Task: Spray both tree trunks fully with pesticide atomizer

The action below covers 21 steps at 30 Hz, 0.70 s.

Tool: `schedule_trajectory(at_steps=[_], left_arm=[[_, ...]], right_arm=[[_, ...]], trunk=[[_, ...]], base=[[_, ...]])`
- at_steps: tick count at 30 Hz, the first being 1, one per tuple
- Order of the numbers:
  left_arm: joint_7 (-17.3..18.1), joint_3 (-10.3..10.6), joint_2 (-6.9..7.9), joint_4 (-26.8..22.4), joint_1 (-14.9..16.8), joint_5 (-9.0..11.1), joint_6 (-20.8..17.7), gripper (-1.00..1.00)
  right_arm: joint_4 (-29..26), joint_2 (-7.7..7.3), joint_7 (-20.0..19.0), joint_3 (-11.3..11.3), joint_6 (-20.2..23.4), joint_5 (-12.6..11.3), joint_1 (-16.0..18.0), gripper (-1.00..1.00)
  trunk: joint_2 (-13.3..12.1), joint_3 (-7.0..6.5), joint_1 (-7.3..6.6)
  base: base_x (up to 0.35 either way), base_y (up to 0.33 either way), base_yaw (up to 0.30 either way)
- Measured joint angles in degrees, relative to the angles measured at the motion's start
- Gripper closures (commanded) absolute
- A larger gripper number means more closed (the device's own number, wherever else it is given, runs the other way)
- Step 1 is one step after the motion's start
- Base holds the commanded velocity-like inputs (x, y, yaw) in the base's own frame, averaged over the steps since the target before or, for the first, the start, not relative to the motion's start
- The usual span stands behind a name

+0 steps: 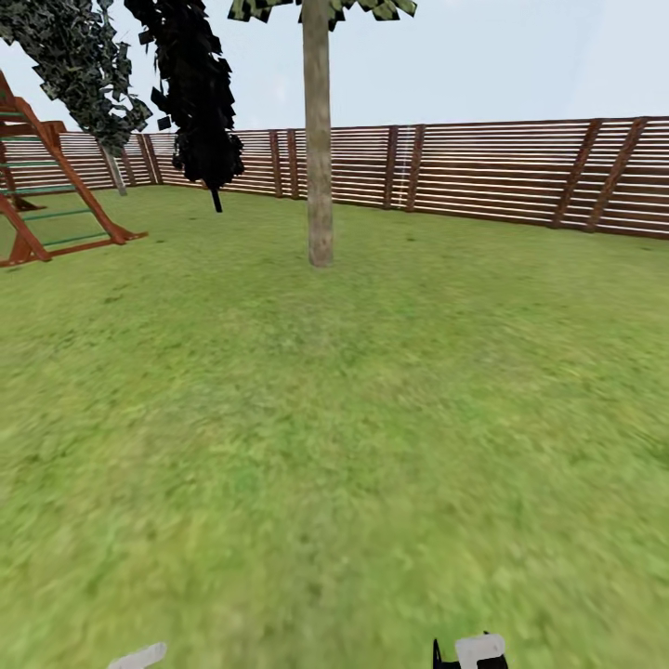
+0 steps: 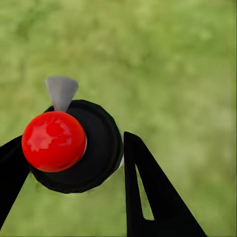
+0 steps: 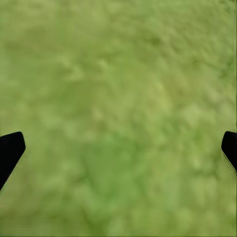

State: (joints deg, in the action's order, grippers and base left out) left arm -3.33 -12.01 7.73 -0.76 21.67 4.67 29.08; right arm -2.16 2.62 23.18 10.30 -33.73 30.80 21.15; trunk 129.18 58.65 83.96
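The head view looks from high up, forward and a little down, across the lawn [image 1: 334, 446] to a tree trunk [image 1: 318, 139] in the middle distance and the wooden fence [image 1: 520, 172] far behind it. The left wrist view looks straight down along its two black fingers [image 2: 158, 197], very near a black round body with a red ball [image 2: 53, 141] on top, and the grass is blurred below. The right wrist view also faces down to the grass [image 3: 118, 108], with only its fingertips [image 3: 10, 148] at the edges. All three views share the lawn.
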Motion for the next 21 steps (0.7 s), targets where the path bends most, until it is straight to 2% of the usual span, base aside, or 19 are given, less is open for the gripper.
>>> schedule_trajectory(at_steps=[21], left_arm=[[0.01,0.01,0.0,0.0,-0.07,-0.03,0.09,1.0]], right_arm=[[0.0,0.0,-0.01,-0.09,0.0,0.06,0.0,-1.0]], trunk=[[0.0,0.0,0.0]], base=[[0.342,0.0,0.001]])
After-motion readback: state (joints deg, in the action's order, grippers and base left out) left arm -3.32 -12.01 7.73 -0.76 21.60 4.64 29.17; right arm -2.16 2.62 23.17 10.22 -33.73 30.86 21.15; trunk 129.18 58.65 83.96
